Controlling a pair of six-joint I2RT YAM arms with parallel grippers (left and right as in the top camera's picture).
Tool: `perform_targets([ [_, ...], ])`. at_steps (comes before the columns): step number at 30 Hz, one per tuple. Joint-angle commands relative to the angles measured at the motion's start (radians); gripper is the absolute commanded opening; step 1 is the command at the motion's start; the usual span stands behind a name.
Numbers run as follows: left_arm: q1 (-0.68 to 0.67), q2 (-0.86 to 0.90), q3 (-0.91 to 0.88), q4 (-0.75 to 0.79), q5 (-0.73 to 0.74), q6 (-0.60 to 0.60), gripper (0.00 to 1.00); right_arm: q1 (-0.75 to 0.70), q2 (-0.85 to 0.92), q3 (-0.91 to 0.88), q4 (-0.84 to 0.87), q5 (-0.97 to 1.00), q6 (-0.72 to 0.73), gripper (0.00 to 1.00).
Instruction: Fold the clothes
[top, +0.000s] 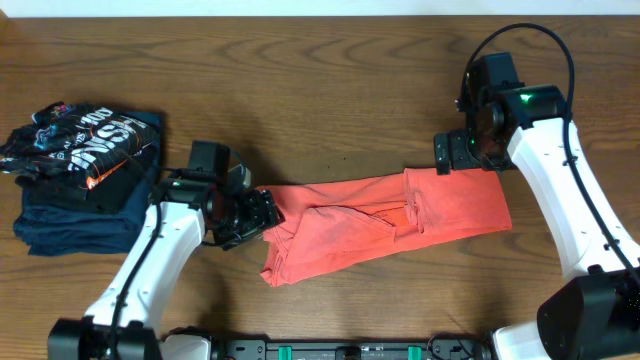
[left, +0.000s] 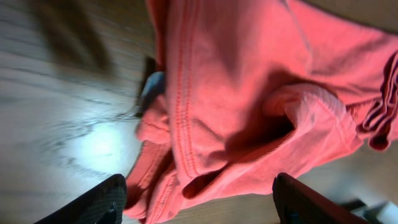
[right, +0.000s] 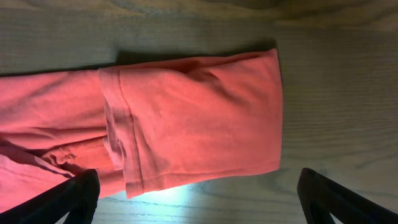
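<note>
1. Two end effectors hang over a wooden surface (top: 330, 70), one at each end of an orange-red T-shirt (top: 390, 225).
2. The T-shirt lies flat on the surface as a long, narrow band, already folded lengthwise. It reaches from the left end effector (top: 256, 216) across to just under the right end effector (top: 452, 152).
3. The left end effector sits at the bunched, wrinkled end of the T-shirt. In the left wrist view its fingers (left: 106, 202) are spread wide apart. The crumpled cloth with its stitched hem lies between and beyond them, and nothing is pinched.
4. The right end effector is above the smooth, squared-off end of the T-shirt, near its far edge. In the right wrist view its fingers (right: 68, 196) are also wide apart, and the cloth lies flat beneath them, unheld.
5. A hemmed flap crosses the band a little way in from the right end effector, toward the left one.
6. A stack of dark folded clothes (top: 80, 185) with white print rests on the surface beyond the left end effector, on the side away from the T-shirt and apart from it.
</note>
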Motion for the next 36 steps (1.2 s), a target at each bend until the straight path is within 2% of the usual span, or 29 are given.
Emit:
perform_targets([
  [1, 0.002, 0.045, -0.018, 0.032, 0.079, 0.048, 0.77, -0.006, -0.001, 0.004, -0.004, 0.013, 0.012, 0.99],
  [13, 0.002, 0.297, -0.026, 0.112, 0.083, 0.086, 0.78, -0.006, -0.001, 0.004, -0.007, 0.013, 0.015, 0.99],
  [18, -0.016, 0.389, -0.026, 0.164, 0.224, 0.116, 0.77, -0.006, -0.001, 0.004, -0.003, 0.013, 0.015, 0.99],
  [21, -0.050, 0.405, -0.026, 0.183, 0.237, 0.116, 0.74, -0.006, -0.001, 0.004, 0.000, 0.013, 0.015, 0.99],
  [22, -0.061, 0.404, -0.026, 0.187, 0.235, 0.116, 0.70, -0.006, -0.001, 0.004, 0.001, 0.013, 0.015, 0.99],
  [23, -0.071, 0.402, -0.026, 0.193, 0.235, 0.116, 0.62, -0.006, -0.001, 0.004, 0.001, 0.013, 0.015, 0.99],
  [25, -0.076, 0.402, -0.025, 0.203, 0.235, 0.115, 0.41, -0.007, -0.001, 0.004, 0.001, 0.014, 0.015, 0.99],
  [27, -0.069, 0.399, -0.024, 0.208, 0.227, 0.115, 0.12, -0.006, -0.001, 0.004, 0.000, 0.013, 0.015, 0.99],
  [28, -0.062, 0.396, -0.022, 0.205, 0.212, 0.115, 0.06, -0.006, -0.001, 0.004, 0.001, 0.013, 0.015, 0.99],
  [31, -0.024, 0.378, 0.004, 0.145, 0.097, 0.115, 0.06, -0.007, -0.001, 0.004, 0.002, 0.017, 0.015, 0.99],
  [36, 0.083, 0.331, 0.140, -0.057, -0.106, 0.149, 0.06, -0.013, -0.001, 0.004, 0.006, 0.016, 0.015, 0.99],
])
